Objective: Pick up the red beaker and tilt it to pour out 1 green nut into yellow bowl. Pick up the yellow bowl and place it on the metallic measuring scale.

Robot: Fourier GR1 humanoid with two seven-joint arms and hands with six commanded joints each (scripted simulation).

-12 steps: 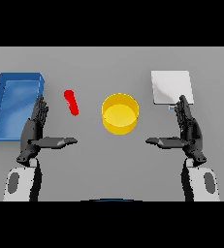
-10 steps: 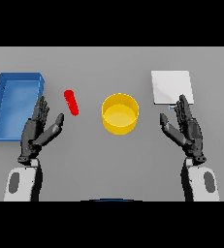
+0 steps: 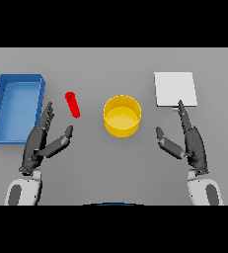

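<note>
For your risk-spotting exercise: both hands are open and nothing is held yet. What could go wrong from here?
1. The red beaker stands upright, so the left hand may tip it over while grasping.
2. The yellow bowl sits close beside it and could get knocked.
3. The right hand points at the metallic measuring scale and could nudge it.

blue tray [image 3: 2,106] — far left, on grey table [image 3: 110,163]

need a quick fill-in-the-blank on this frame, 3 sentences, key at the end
The red beaker stands on the table between the yellow bowl and the ____ tray.
The left robot hand holds ____.
The white scale lies on the bowl's ____ side, just beyond the right robot hand.

Missing words: blue; nothing; right
</note>
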